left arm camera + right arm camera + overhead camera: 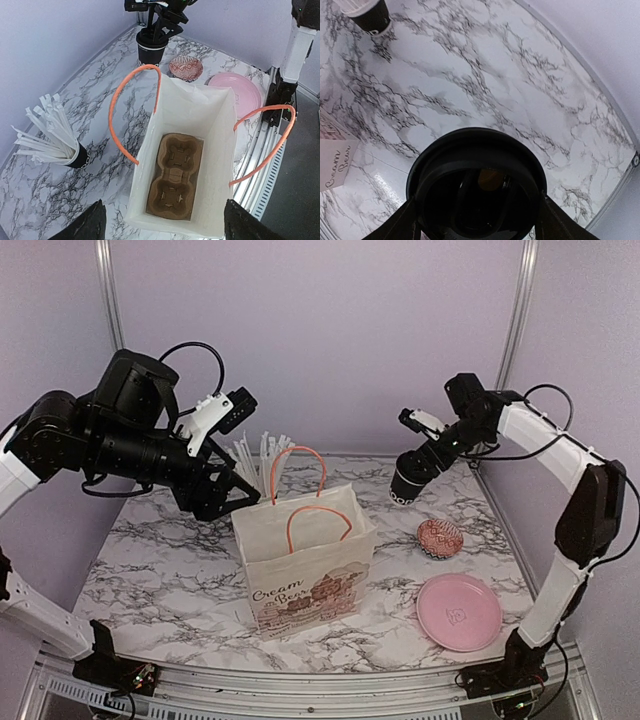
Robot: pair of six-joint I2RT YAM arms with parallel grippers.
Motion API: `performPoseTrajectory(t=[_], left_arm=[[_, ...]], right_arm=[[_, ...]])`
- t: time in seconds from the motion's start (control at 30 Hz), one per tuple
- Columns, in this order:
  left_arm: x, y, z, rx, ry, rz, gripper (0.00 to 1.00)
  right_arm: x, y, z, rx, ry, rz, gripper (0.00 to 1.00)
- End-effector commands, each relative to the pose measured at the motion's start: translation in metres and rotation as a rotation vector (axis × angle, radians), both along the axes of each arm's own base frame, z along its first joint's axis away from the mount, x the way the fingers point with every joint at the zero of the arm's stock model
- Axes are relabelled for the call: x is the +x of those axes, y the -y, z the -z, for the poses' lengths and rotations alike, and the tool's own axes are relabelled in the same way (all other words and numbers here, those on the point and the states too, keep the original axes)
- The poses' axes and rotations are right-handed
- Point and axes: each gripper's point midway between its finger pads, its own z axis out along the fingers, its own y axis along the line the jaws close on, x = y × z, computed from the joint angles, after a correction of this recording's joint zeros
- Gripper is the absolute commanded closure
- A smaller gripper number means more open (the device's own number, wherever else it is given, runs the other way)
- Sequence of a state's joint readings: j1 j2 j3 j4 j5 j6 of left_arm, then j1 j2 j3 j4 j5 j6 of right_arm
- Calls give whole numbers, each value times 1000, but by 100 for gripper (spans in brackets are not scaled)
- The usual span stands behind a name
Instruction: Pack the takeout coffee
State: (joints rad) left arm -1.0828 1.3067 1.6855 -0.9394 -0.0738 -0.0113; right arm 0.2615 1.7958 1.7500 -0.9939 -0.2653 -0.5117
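While the right end effector (pixel 427 456) pinches the black coffee cup (pixel 405 485) by its upper part, the cup is at the far right of the bench (pixel 150 580), slightly tilted, with its white print low on the side. Whether its base touches the bench cannot be told. In the right wrist view the round black lid (pixel 477 175) is on the cup and fills the lower frame, with a finger (pixel 402 222) on either side of it.

The left end effector (pixel 164 205) hangs above the left edge of the paper bag (pixel 305 560), its fingers spread wide and holding nothing. The bag stands upright and open at the centre of the bench, with two orange handles (pixel 127 110) arching above its mouth. A brown cardboard tray (pixel 175 177) lies flat on the bag's floor.

A second black cup filled with white straws (pixel 75 155) stands on the bench just beyond the bag's far-left corner. To the right of the bag, a red patterned bowl (pixel 440 537) lies near the held cup, and a pink plate (pixel 459 611) lies nearer than the bowl.
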Motion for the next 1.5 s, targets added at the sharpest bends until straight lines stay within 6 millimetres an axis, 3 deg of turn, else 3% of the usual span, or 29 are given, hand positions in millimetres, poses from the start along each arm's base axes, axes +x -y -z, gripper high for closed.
performPoseTrajectory(t=[0.0,0.3,0.43,0.53,0.73,1.0,1.17,1.33,1.47], left_arm=[[22,-5,20,61,-5,-81,18],[46,20,56,113,-128,-12,23],[65,21,70,130,-167,-25,35],[72,23,77,139,-186,-21,46],[69,37,84,133,-229,42,73],[64,53,75,96,-251,123,100],[66,60,71,94,-256,138,100],[66,65,71,99,-256,153,100],[70,65,79,123,-255,146,100]], right_arm=[[-18,-30,-71,145,171,-117,40],[-86,-50,-180,376,408,-332,41],[-137,-58,-222,491,498,-489,41],[-165,-63,-235,554,484,-583,41],[-201,-89,-227,574,419,-758,45],[-210,-130,-204,491,395,-849,46],[-223,-160,-179,419,363,-922,47],[-221,-179,-146,295,343,-927,49],[-224,-181,-144,267,344,-939,50]])
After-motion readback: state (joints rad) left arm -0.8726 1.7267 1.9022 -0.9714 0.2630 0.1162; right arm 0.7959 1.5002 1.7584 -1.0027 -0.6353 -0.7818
